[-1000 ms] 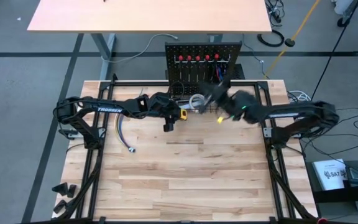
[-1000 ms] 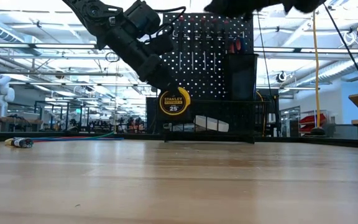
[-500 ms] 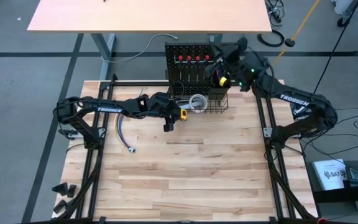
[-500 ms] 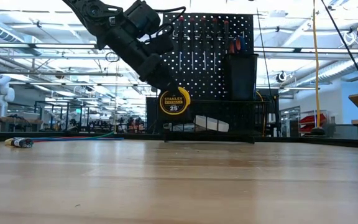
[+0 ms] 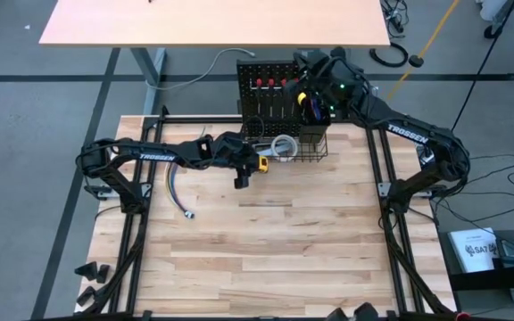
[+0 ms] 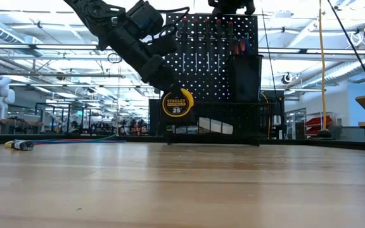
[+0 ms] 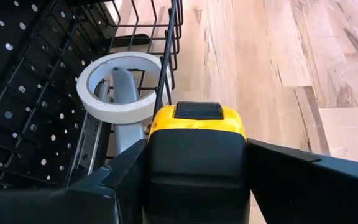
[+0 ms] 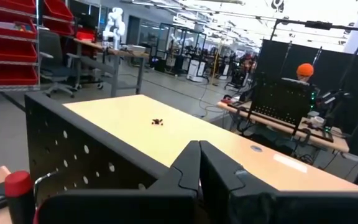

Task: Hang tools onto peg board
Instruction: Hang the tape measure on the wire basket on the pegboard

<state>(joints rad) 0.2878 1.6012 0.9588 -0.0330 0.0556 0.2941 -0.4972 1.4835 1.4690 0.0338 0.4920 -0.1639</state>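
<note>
My left gripper (image 5: 255, 164) is shut on the yellow tape measure (image 6: 178, 104), just at the near left corner of the black wire basket (image 5: 300, 150), clear of the table. The white tape roll (image 7: 124, 87) and the grey-blue utility knife (image 7: 126, 109) lie in the basket. The black peg board (image 6: 211, 57) stands upright behind it, with red-handled screwdrivers (image 5: 272, 83) hanging on it. The black cup (image 6: 246, 76) holds red and blue handles. My right gripper (image 8: 198, 163) is shut and empty, high over the peg board's top edge (image 5: 306, 80). My left gripper pinches the tape measure's case (image 7: 196, 155) between its two fingers, one on each of two opposite sides, at its upper part. The fingers slant down from the table's left. The tape measure hangs below them, its label facing the table's near edge, clear of the tabletop.
A bundle of coloured wires (image 5: 175, 192) lies on the wooden tabletop at the left, also showing in the low view (image 6: 19, 145). A second, light table (image 5: 212, 22) stands behind the peg board.
My right gripper has swung away from over the basket, up and toward the table's far edge, and now stands above the peg board's top. My left gripper and the tape measure have kept still.
</note>
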